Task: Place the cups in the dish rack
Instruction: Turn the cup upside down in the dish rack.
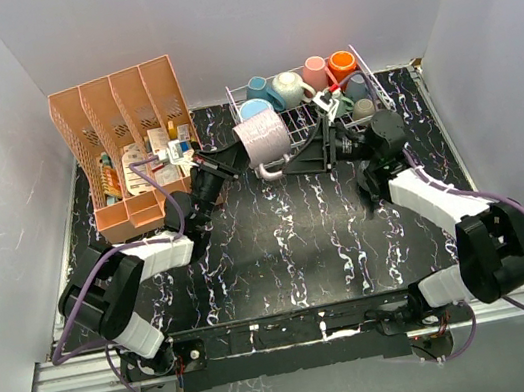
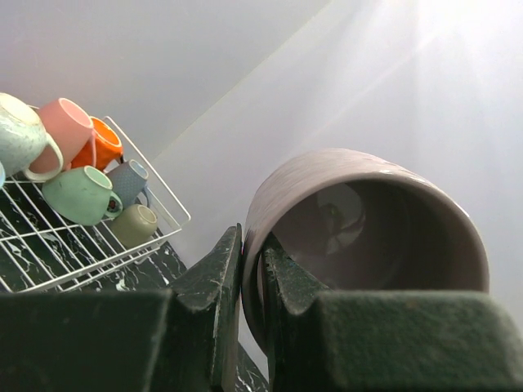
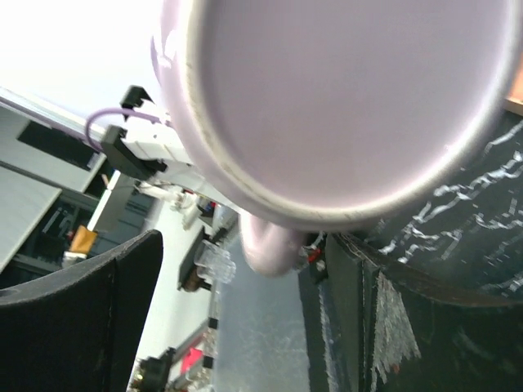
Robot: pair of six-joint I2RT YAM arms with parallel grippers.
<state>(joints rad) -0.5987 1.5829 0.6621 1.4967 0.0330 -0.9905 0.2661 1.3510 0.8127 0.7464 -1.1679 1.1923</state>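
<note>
Left claw (image 2: 252,245): you have it clamped on the wall of the lilac mug (image 2: 368,204), one finger inside the mouth and the other against the outer side. The mug is held on its side. In the top view its mouth faces 9 o'clock, its base faces 3 o'clock and its handle hangs toward 6 o'clock.

Right claw (image 1: 330,148): it stands at the mug's 3 o'clock, fingers (image 3: 82,318) spread wide apart. The mug's base fills its wrist view ahead of them. Whether either finger touches the mug cannot be told.

Dish rack (image 1: 303,130): white wire, at 1 o'clock on the desk (image 1: 281,243). In the top view the lilac mug overlaps the rack's 8 o'clock corner. It does not rest on the wire.

Rack contents noted:
- The light blue mug (image 1: 256,87) is at the rack's 10 o'clock corner.
- The pink mug (image 1: 316,73) and orange mug (image 1: 342,65) sit side by side along the 12 o'clock edge.
- The olive mug (image 1: 364,109) is near the 4 o'clock side.
- Further mugs lie among these.

Surroundings: a salmon organizer (image 1: 123,129) stands at 10 o'clock on the desk, well apart from the rack, with your left arm reaching past its 5 o'clock corner.
</note>
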